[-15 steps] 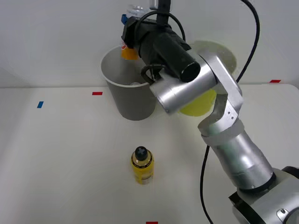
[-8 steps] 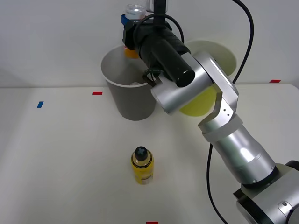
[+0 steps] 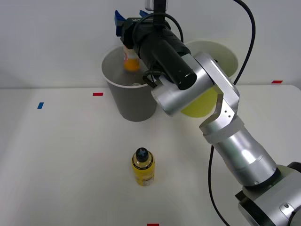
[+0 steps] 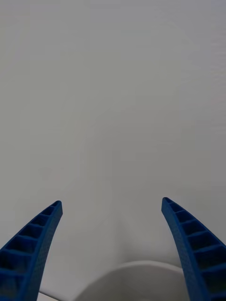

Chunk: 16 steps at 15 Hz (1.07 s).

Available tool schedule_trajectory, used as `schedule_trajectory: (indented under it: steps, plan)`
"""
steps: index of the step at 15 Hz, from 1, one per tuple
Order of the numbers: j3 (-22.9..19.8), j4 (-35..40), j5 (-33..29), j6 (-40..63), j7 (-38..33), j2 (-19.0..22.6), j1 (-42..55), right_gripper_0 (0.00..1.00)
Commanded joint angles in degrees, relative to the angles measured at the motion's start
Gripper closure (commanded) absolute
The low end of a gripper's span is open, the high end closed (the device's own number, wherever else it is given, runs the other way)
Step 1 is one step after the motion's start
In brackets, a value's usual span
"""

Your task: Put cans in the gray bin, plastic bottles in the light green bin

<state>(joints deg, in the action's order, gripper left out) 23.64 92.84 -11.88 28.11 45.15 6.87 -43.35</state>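
In the front view my claw (image 3: 123, 22) sits at the top centre of the frame, above the gray bin (image 3: 129, 101), with its blue fingers spread apart. The plastic bottle is free of them, upright in the bin's mouth just below my fingertips and inside the rim. I judge the drop is in the wrong bin; the good move now is to lift straight up and clear of the rim, not sweep sideways into it. The lime bin (image 3: 207, 102) stands just right of the gray one, partly behind my arm. The yellow bottle (image 3: 142, 167) stands at lower centre on the table (image 3: 56, 160), well apart from both bins.

In the wrist view my fingers (image 4: 30, 244) are wide open with nothing between them, and a white bin rim (image 4: 136, 273) curves between them.
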Motion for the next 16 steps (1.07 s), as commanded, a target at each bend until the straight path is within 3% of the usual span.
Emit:
schedule_trajectory:
  steps: [1,10,12,16]
  plan:
    - [0.0,0.1,0.0,-0.1,-0.7,-0.5,0.0,0.0]
    - [0.0,0.4,-0.3,-0.2,-2.3,1.3,0.4,0.0]
    - [-0.7,3.1,2.0,-0.2,-3.4,4.6,1.2,0.0]
    - [-3.3,16.2,15.0,-0.1,-3.8,13.9,9.1,0.0]
